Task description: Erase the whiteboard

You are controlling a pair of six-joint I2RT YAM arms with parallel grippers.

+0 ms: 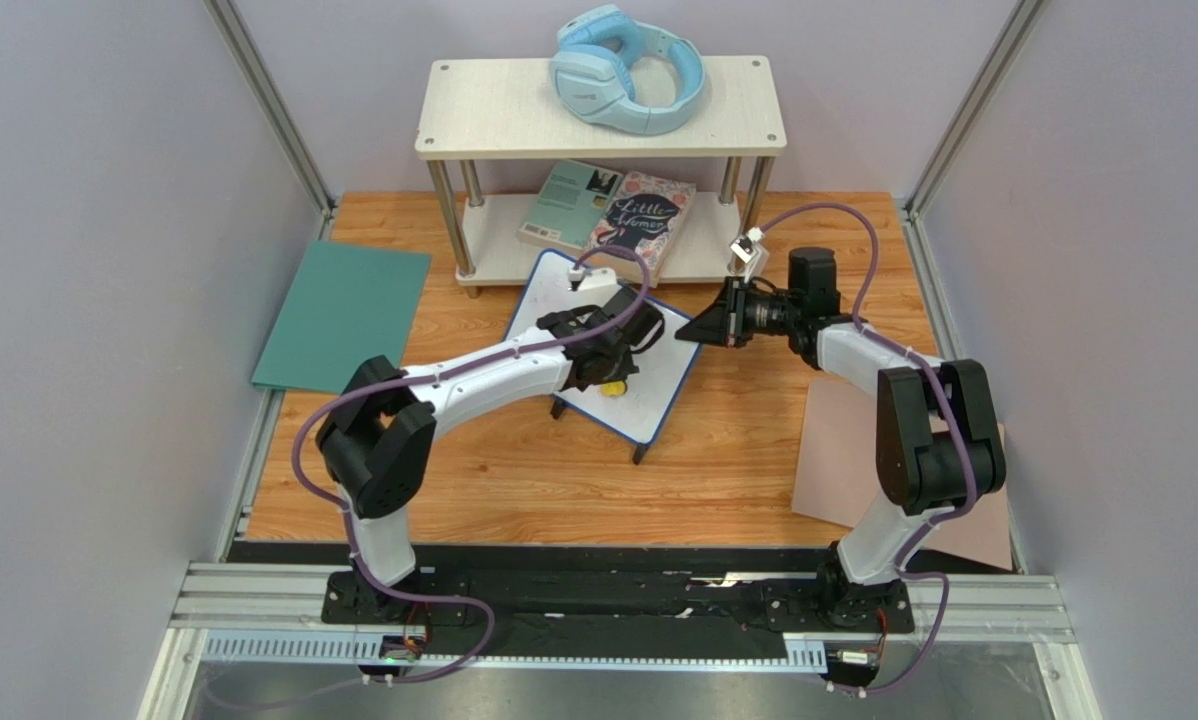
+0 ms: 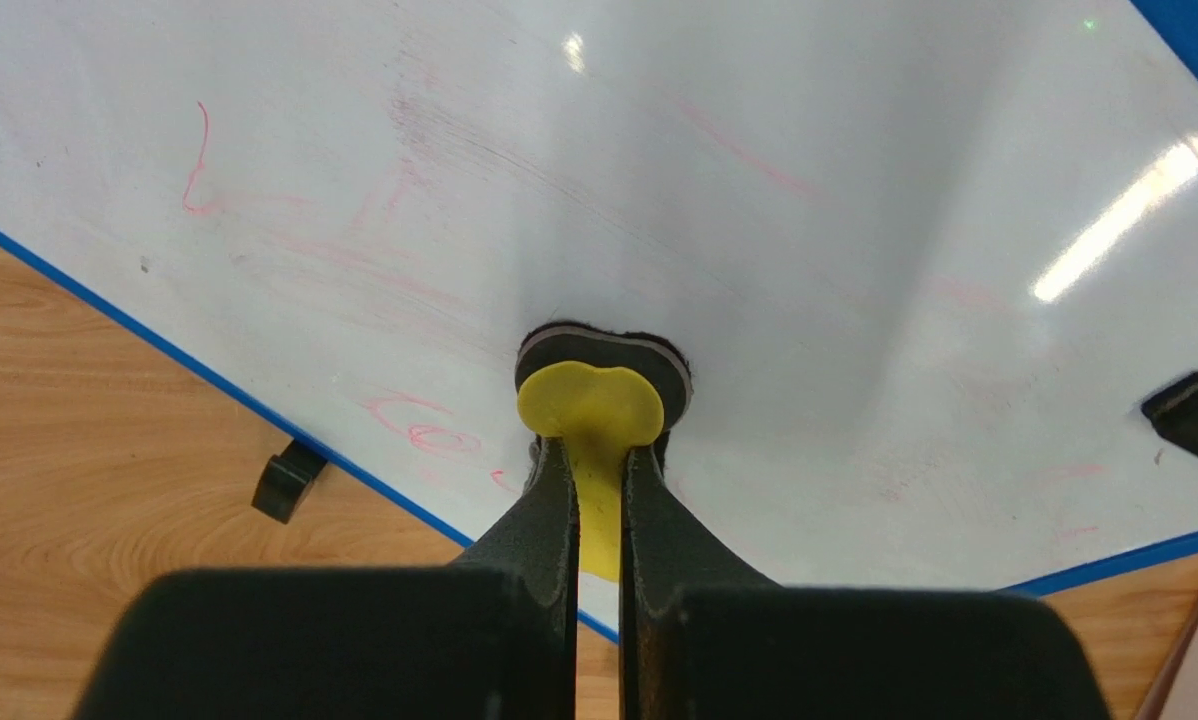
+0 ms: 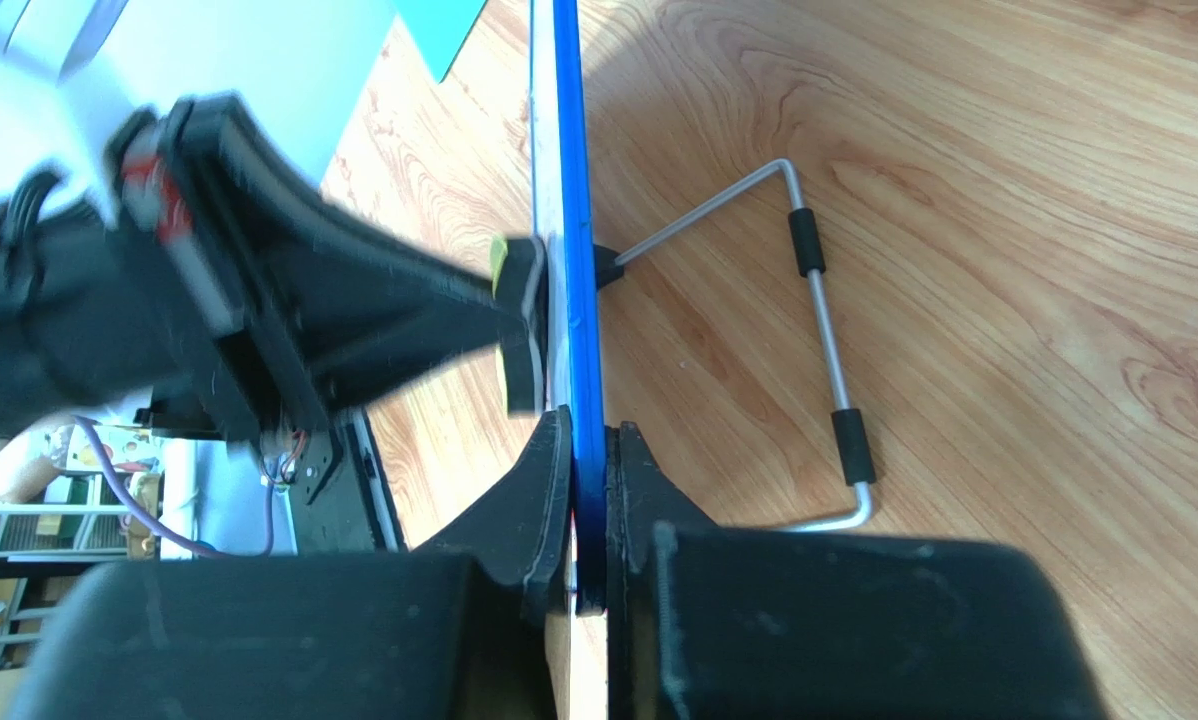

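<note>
The whiteboard (image 1: 665,378) with its thin blue rim stands tilted on a wire stand (image 3: 820,323) in the middle of the wooden table. Faint pink writing (image 2: 425,435) remains near its lower left edge. My left gripper (image 1: 616,360) is shut on a small yellow eraser (image 2: 590,413) whose dark pad presses against the board face (image 2: 861,225). My right gripper (image 1: 698,330) is shut on the board's right blue edge (image 3: 578,225), which shows edge-on in the right wrist view. The left gripper (image 3: 518,323) also shows there, touching the board.
A white two-tier shelf (image 1: 455,105) at the back carries blue headphones (image 1: 628,68) on top and two books (image 1: 608,207) below. A teal sheet (image 1: 342,312) lies at the left, a tan-pink sheet (image 1: 831,465) at the right. A black board foot (image 2: 285,480) rests on wood.
</note>
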